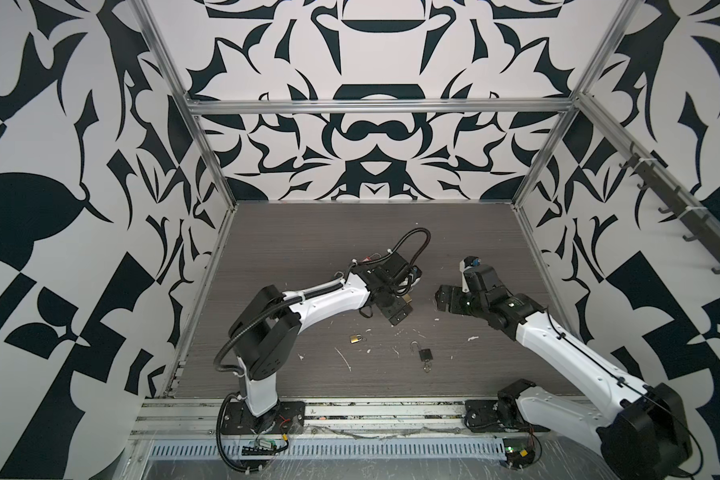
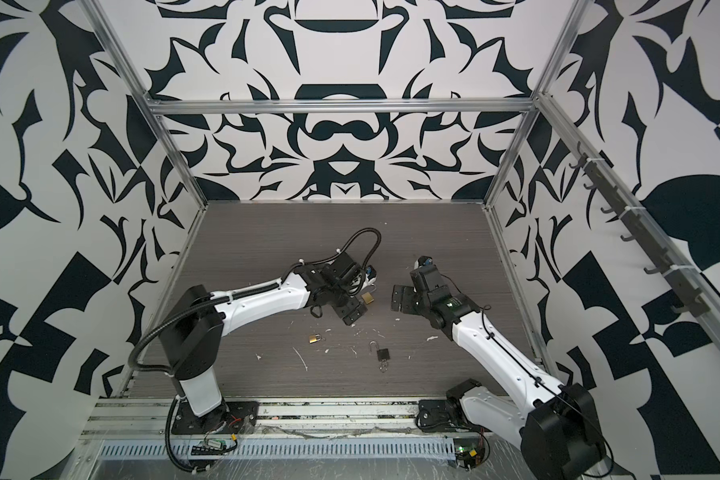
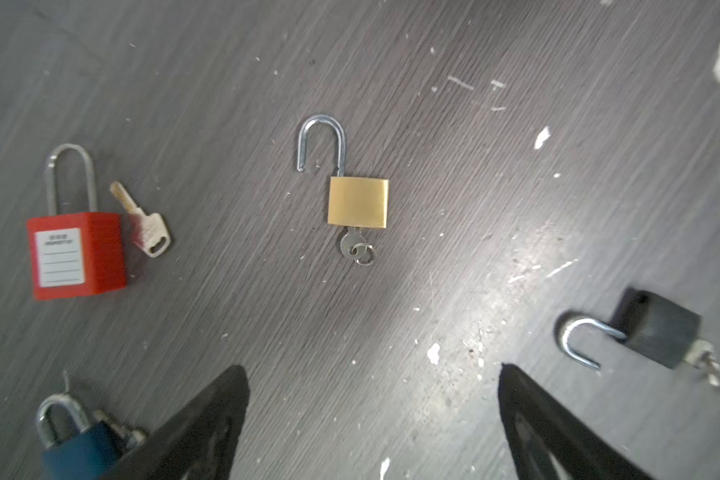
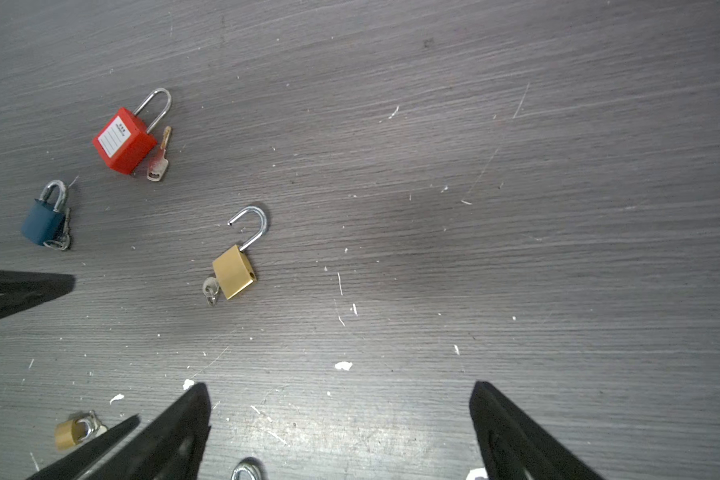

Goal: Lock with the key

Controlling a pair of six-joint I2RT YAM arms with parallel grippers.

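In a top view, the black padlock [image 1: 425,354] lies on the table [image 1: 308,232] nearer the front.

Left wrist view: the left gripper [image 3: 371,368] is spread wide and empty. The open brass padlock [image 3: 358,202] (shackle swung out) lies ahead with its key [image 3: 352,244] inserted.

Right wrist view: the right gripper [image 4: 339,383] also gapes empty.

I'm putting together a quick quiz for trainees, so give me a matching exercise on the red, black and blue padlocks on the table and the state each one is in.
Things:
1. red padlock
2. black padlock
3. blue padlock

States:
A. shackle swung open
B. shackle shut, no label
C. shackle shut, white label on its face

Pairs: 1-C, 2-A, 3-B
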